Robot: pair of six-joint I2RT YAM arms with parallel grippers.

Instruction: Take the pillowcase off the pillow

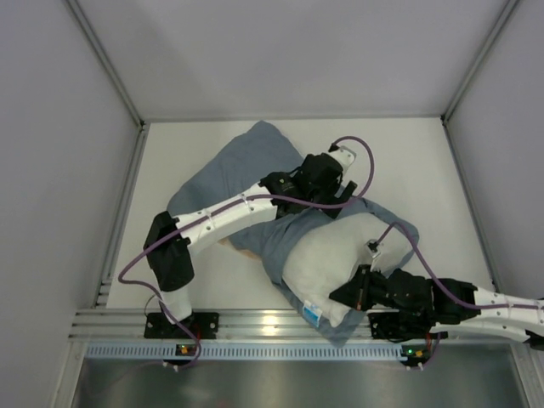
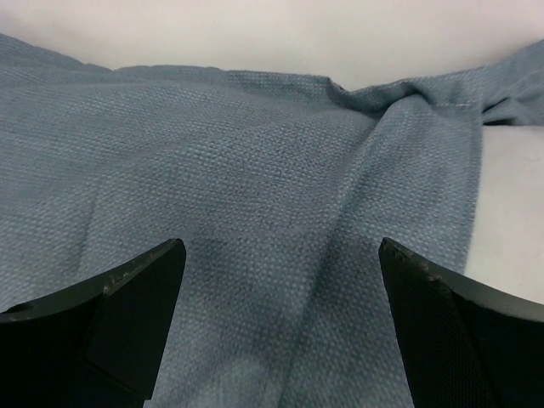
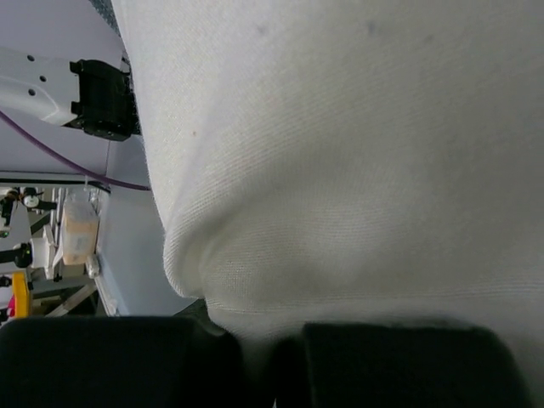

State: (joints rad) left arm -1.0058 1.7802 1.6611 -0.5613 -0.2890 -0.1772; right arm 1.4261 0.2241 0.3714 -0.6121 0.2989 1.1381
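The pillowcase [image 1: 246,166] lies rumpled across the middle of the table [image 1: 425,161], plain grey-blue side up, stretching from the far left towards the near right. The pillow [image 1: 331,251] pokes out of it at the near right. Its white bulk is bare on top, with folds of the blue cloth wrapped round its far end and along both sides. A small blue label [image 1: 312,314] shows at the pillow's near end, close to the table's edge.

The right gripper [image 3: 272,340] is pinched tight on the pillow's white fabric, a fold of it caught between the two black fingers, down by the near end. The left gripper [image 2: 280,255] has its jaws spread wide and holds nothing. It sits just above the pillowcase, near where the cloth bunches against the pillow (from its own camera it's woven blue cloth nearly edge to edge).

The table is plain white. Pale grey walls [image 1: 297,51] close it in on three sides, with slim metal posts [image 1: 106,59] running up the far corners. An aluminium rail [image 1: 272,323] runs along the near edge, where both arms are bolted. A purple cable [image 1: 365,157] loops off each arm.
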